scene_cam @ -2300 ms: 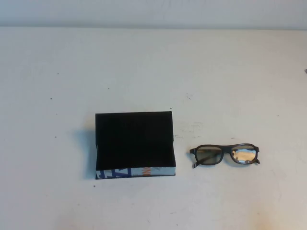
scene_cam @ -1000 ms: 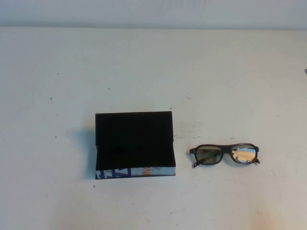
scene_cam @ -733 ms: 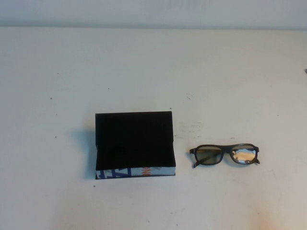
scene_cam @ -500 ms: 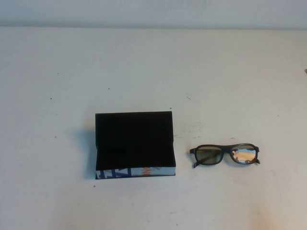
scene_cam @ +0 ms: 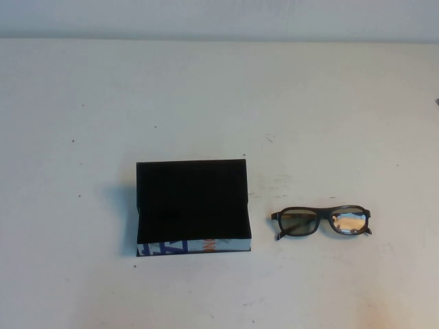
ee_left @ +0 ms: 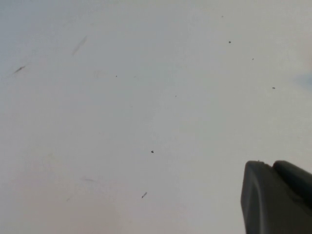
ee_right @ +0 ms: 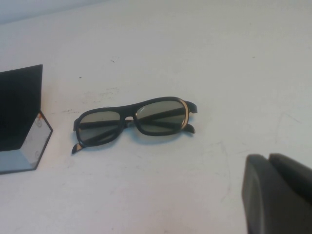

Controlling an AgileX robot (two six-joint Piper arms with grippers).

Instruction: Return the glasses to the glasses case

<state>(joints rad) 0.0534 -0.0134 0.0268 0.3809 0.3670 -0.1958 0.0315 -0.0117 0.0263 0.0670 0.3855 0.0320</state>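
The glasses [scene_cam: 321, 222] lie on the white table, front facing me, arms folded, to the right of the glasses case [scene_cam: 192, 205]. The case is black, lies open with its dark lining showing, and has a blue, white and orange front edge. In the right wrist view the glasses [ee_right: 134, 119] lie ahead of my right gripper [ee_right: 268, 156], which is shut and empty, well apart from them; a corner of the case [ee_right: 19, 107] shows beside them. My left gripper [ee_left: 272, 163] is shut and empty over bare table. Neither gripper shows in the high view.
The white table [scene_cam: 219, 96] ends at a far edge against a pale wall. A small dark thing [scene_cam: 437, 102] shows at the right border. A gap of bare table lies between case and glasses.
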